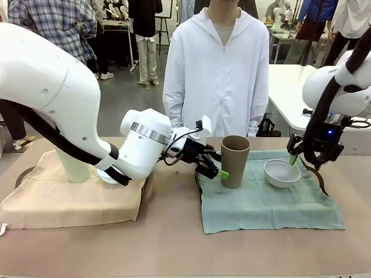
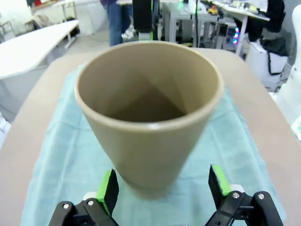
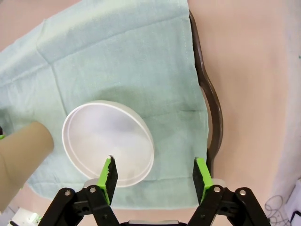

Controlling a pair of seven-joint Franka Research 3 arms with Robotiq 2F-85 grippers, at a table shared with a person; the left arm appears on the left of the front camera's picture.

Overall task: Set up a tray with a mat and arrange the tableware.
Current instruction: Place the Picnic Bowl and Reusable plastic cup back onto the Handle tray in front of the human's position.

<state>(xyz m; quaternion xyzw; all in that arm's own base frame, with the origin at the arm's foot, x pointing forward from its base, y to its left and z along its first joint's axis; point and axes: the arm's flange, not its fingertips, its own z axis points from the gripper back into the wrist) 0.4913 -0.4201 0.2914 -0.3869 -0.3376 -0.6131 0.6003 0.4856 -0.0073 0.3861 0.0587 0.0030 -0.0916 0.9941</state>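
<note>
On the brown table [image 1: 174, 243], right of centre, a pale green cloth mat [image 1: 266, 202] covers a dark brown tray [image 3: 214, 117]; the tray's rim shows along the mat's right edge. 1 tall tapered tan-brown cup [image 1: 235, 160] stands upright on the left part of the mat. 1 small round white bowl [image 1: 282, 172] sits on the mat to the right of the cup, apart from it.

The left gripper [image 1: 215, 168] reaches in level from the left, at the cup's lower left side. In the left wrist view its 2 green-padded fingers [image 2: 108, 188] are spread wider than the cup [image 2: 148, 113], 1 on each side of the base, with a gap on both sides; nothing is pinched.

The right gripper [image 1: 298, 156] hangs just above the right rim of the bowl. In the right wrist view its fingers [image 3: 109, 175] are spread; 1 pad overlaps the bowl [image 3: 108, 141] rim in the picture, the other is over the mat [image 3: 117, 56] near the tray edge. Nothing is held.

At far left a beige cloth [image 1: 69, 197] covers a second tray, with a pale green cup [image 1: 75, 165] standing on it behind the left arm. A person in a white hooded jacket [image 1: 223, 69] stands at the far side
</note>
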